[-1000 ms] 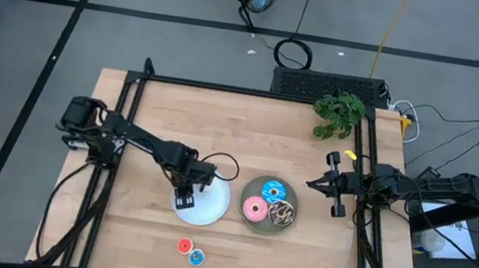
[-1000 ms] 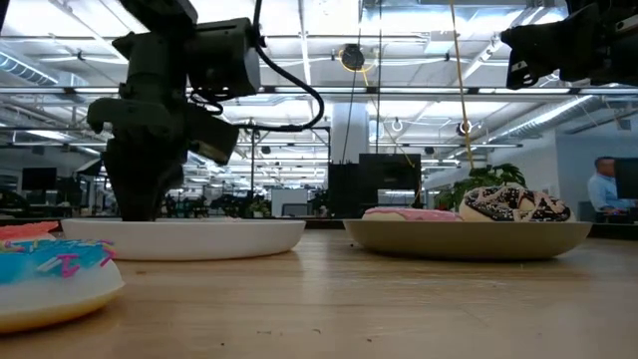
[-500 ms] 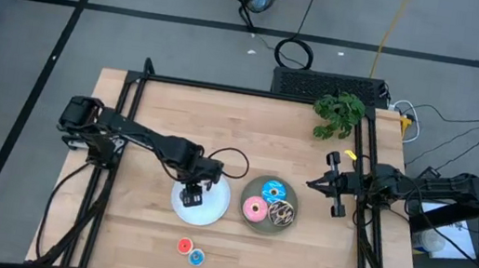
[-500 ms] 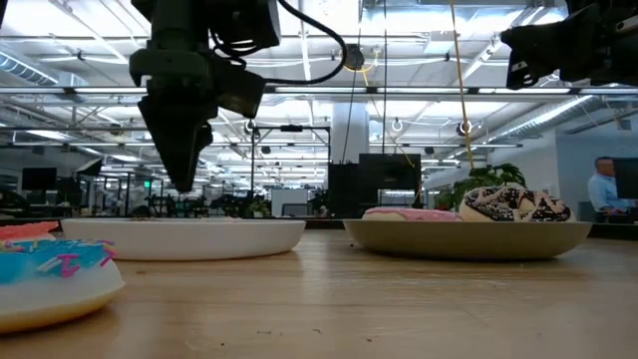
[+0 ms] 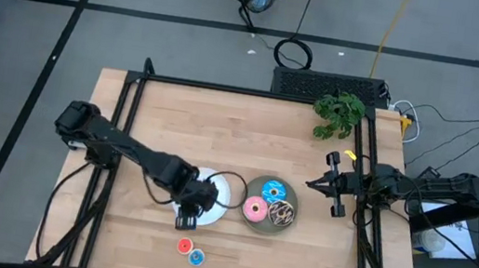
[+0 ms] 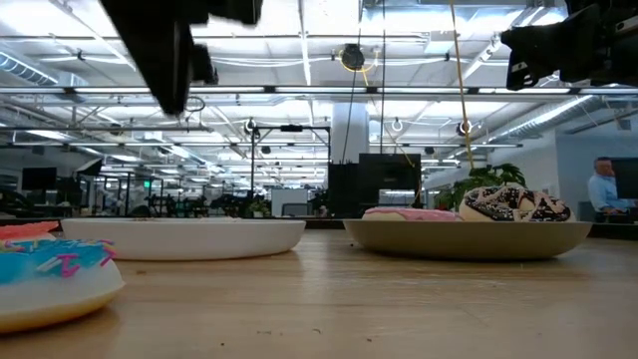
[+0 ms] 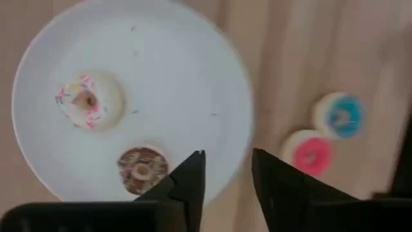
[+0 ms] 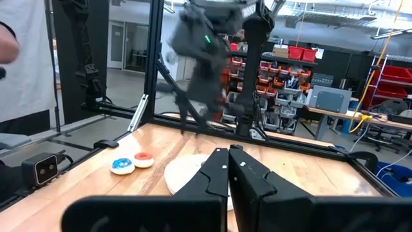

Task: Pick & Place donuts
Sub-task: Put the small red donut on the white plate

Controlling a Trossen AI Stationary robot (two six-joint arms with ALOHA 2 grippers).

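Observation:
My left gripper (image 7: 228,174) hangs open and holds nothing, above the near edge of the white plate (image 5: 217,192). A tiny white-pink donut (image 7: 87,102) and a tiny brown donut (image 7: 141,169) lie flat on that plate. A tiny red donut (image 5: 184,246) and a tiny blue donut (image 5: 196,258) lie on the table, nearer the front edge. The grey plate (image 5: 267,224) holds a blue donut (image 5: 271,191), a pink donut (image 5: 255,210) and a brown-sprinkled donut (image 5: 283,213). My right gripper (image 5: 312,184) waits shut at the table's right side, raised.
A green plant (image 5: 338,115) stands at the table's far right corner. A black frame rail (image 5: 255,92) runs along the far edge, with more rails down both sides. Bare wood lies left of the white plate and along the far half of the table.
My left gripper has risen from the white plate and moved toward the table's near edge, toward the red and blue tiny donuts. In the low view its fingers stood down in the plate; now they hang high above it.

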